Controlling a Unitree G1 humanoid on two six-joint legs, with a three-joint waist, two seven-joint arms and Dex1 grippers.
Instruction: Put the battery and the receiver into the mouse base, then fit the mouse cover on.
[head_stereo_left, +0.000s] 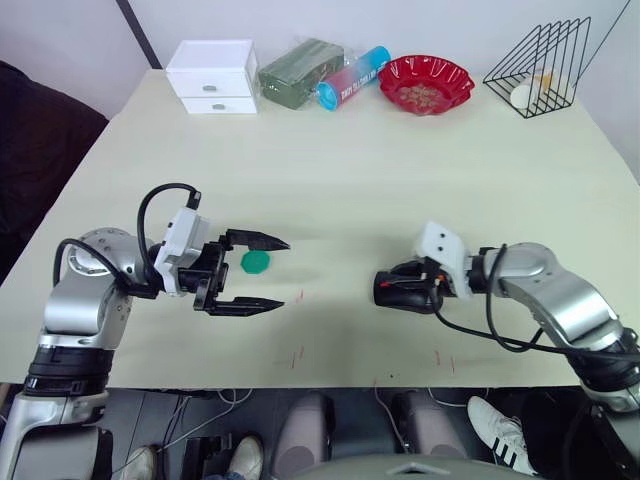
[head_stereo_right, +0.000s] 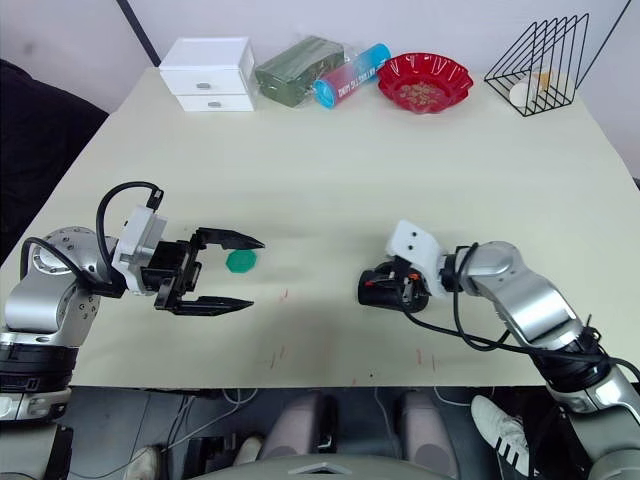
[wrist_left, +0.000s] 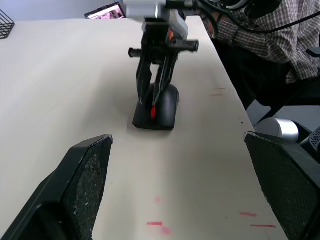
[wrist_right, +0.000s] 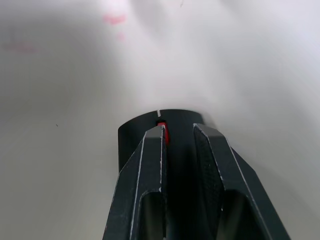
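The mouse (head_stereo_left: 392, 288) is pressed from above by the nearly closed right gripper (head_stereo_left: 405, 287); the left gripper (head_stereo_left: 268, 272) is held wide open beside a green disc (head_stereo_left: 256, 262).

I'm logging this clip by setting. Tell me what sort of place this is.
Probably an indoor lab or office test bench: a plain pale table set with staged props, such as a white mini drawer unit, a red bowl and a black wire rack, and a person sitting at its edge.
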